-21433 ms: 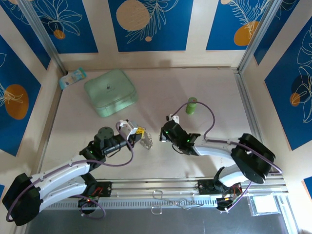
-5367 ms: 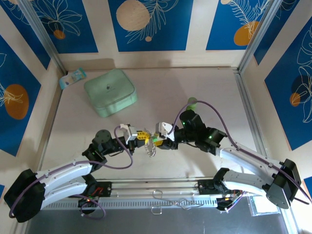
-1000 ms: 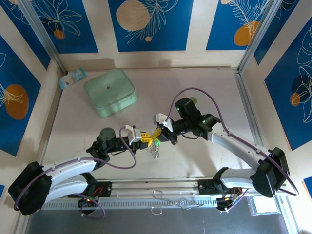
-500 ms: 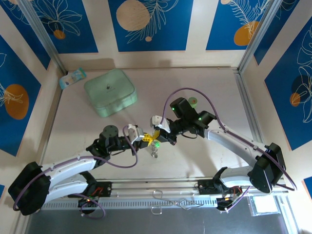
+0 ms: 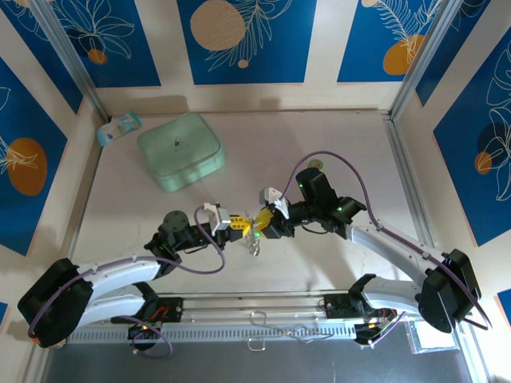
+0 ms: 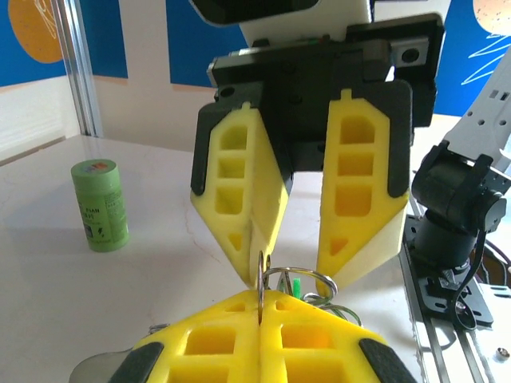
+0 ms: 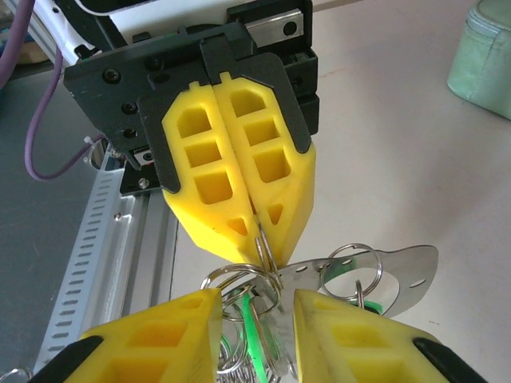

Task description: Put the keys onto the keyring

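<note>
Closed left fingers (image 7: 291, 203) pinch the keyring (image 7: 266, 254); right fingers (image 6: 375, 231) stand apart around its loops, with green keys (image 7: 252, 331) hanging just below.

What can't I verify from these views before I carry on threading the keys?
- Top external: keyring, dangling mid-table, too small to resolve.
- Left wrist: its lower part sits behind the left gripper's shut fingers; one green sliver of the keys shows.
- Right wrist: keys tangled in the keyring, cut off by the bottom edge and the right gripper; threaded or not, unclear.
</note>
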Tool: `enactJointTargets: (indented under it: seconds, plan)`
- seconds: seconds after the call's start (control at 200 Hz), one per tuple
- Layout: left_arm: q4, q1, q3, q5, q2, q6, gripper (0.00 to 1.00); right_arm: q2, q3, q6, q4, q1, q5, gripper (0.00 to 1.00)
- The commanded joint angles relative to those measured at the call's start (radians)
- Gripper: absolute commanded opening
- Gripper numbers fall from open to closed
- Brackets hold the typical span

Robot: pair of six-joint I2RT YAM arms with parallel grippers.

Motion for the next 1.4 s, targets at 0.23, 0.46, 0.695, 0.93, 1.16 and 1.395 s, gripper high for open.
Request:
enactJointTargets:
  seconds: [0.23, 0.46, 0.695, 0.93, 1.16, 1.395]
  plan:
    - [0.177, 0.0, -0.011, 0.029, 0.029, -0.049, 0.0, -0.077, -0.044, 0.042, 0.044, -0.022, -0.012, 0.32]
    - [0.177, 0.0, -0.011, 0.038, 0.024, -0.047, 0.0, -0.056, -0.026, 0.028, 0.016, -0.022, -0.021, 0.32]
    - [0.164, 0.0, -0.014, 0.04, 0.013, -0.042, 0.0, -0.155, -0.077, 0.003, 0.059, -0.037, 0.049, 0.34]
    - [0.165, 0.001, -0.025, 0.038, 0.004, -0.033, 0.0, -0.258, -0.204, -0.005, 0.253, -0.035, 0.281, 0.36]
    - [0.167, 0.001, -0.03, 0.049, -0.014, -0.033, 0.0, -0.228, -0.257, -0.245, 0.192, 0.064, 0.256, 0.37]
    - [0.167, 0.002, -0.033, 0.083, -0.033, -0.036, 0.0, -0.203, -0.248, -0.225, 0.253, 0.054, 0.212, 0.39]
